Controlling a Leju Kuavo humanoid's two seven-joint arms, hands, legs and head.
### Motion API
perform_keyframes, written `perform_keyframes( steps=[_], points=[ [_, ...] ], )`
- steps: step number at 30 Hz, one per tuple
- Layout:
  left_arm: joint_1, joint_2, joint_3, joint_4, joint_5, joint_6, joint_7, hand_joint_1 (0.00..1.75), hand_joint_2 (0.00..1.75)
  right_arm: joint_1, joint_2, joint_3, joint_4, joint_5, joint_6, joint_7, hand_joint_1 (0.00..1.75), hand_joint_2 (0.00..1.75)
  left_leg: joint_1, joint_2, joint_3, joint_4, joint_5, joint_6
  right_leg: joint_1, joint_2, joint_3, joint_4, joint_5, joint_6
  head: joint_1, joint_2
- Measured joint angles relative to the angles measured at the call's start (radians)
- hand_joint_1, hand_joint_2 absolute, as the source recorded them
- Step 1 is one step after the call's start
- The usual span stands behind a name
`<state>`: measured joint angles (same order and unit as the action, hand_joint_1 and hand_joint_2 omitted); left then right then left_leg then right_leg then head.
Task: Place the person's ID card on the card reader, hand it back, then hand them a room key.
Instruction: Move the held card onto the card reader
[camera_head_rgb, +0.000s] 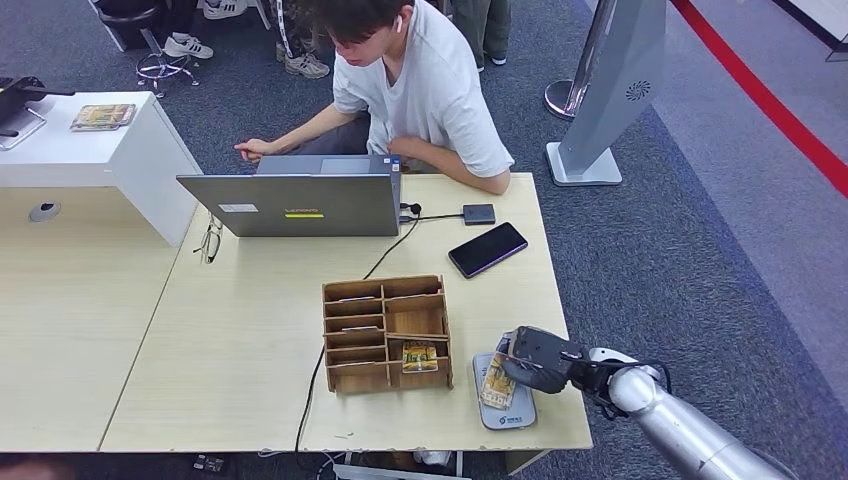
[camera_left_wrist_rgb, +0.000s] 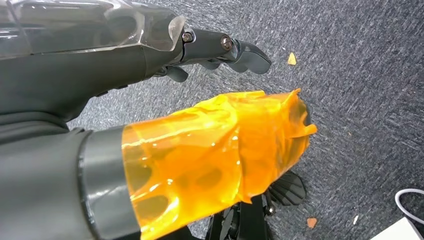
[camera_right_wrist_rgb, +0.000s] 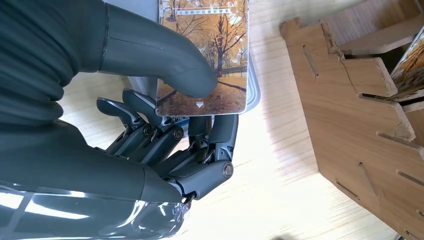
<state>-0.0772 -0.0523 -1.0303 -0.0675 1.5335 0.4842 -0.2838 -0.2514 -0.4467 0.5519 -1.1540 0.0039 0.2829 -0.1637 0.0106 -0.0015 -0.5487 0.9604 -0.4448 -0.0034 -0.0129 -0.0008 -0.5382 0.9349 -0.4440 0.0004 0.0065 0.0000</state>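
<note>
My right hand (camera_head_rgb: 541, 361) is at the table's front right corner and pinches the ID card (camera_head_rgb: 497, 381), which bears an autumn-tree picture. In the right wrist view the thumb (camera_right_wrist_rgb: 160, 55) presses on top of the card (camera_right_wrist_rgb: 210, 50) and the dark fingers (camera_right_wrist_rgb: 200, 145) curl beneath it. The card lies over the grey card reader (camera_head_rgb: 508, 410); I cannot tell whether they touch. Beside the reader stands a wooden slotted organiser (camera_head_rgb: 387, 333) with a room key card (camera_head_rgb: 419, 356) in a lower compartment. My left hand (camera_left_wrist_rgb: 150, 125) hangs over grey carpet, holding nothing, its thumb wrapped in orange film.
A person (camera_head_rgb: 420, 80) sits at the table's far side behind a grey laptop (camera_head_rgb: 300, 203). A dark phone (camera_head_rgb: 487, 248), a small hub (camera_head_rgb: 479, 213) and glasses (camera_head_rgb: 208, 240) lie on the table. A black cable (camera_head_rgb: 330, 340) runs past the organiser. The table edge (camera_head_rgb: 560, 300) is close to my right hand.
</note>
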Motion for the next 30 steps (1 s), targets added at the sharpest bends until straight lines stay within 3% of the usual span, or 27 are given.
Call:
perform_keyframes(
  steps=[30],
  points=[
    [0.001,0.004,-0.066,0.000,-0.013,-0.008,-0.002,0.00,0.00,-0.052,0.006,0.041,0.015,0.109,-0.027,-0.009,1.75,1.75,0.000,0.000,0.000,0.000,0.000,0.000,0.000,0.000,0.000,0.000,0.000,0.000,0.000,0.000]
  ],
)
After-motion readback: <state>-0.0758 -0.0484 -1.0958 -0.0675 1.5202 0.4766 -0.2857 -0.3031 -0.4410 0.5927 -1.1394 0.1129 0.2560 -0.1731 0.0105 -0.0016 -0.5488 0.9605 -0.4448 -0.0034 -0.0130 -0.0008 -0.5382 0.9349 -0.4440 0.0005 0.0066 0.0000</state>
